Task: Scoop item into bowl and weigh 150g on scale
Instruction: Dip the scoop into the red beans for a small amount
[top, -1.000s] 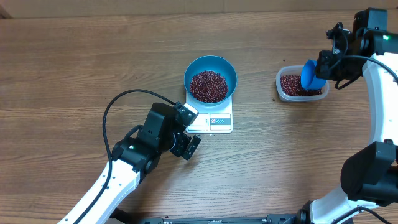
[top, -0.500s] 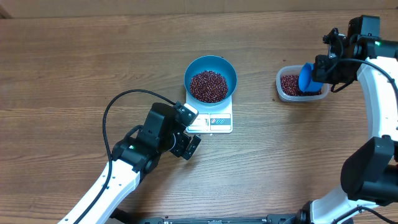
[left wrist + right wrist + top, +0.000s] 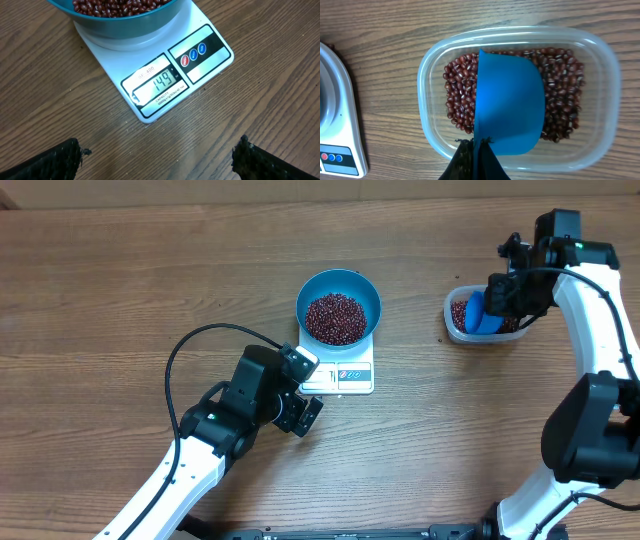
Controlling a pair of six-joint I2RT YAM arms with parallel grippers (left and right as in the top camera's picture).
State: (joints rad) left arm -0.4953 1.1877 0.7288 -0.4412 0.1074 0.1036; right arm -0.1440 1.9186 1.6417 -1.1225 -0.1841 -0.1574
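Note:
The blue bowl (image 3: 339,290) stands on the white scale (image 3: 350,377) and holds a heap of red-brown beans (image 3: 335,318). In the left wrist view the scale (image 3: 210,55) shows 149 on its display, below the bowl (image 3: 125,25). My left gripper (image 3: 308,388) hovers open just in front of the scale, its jaws (image 3: 157,150) wide apart over bare wood. My right gripper (image 3: 479,147) is shut on the handle of a small blue scoop (image 3: 510,110). The scoop (image 3: 478,312) hangs tilted over more beans (image 3: 460,95) in the tub.
The clear plastic tub (image 3: 455,330) sits at the right of the wooden table, about a hand's width from the scale. One corner of the scale (image 3: 345,115) shows in the right wrist view, left of the tub (image 3: 427,65). A black cable (image 3: 185,350) loops over the left arm.
My right gripper has carried the scoop left and down, from above the tub's right edge to over its beans. The left arm, bowl and scale have not moved.

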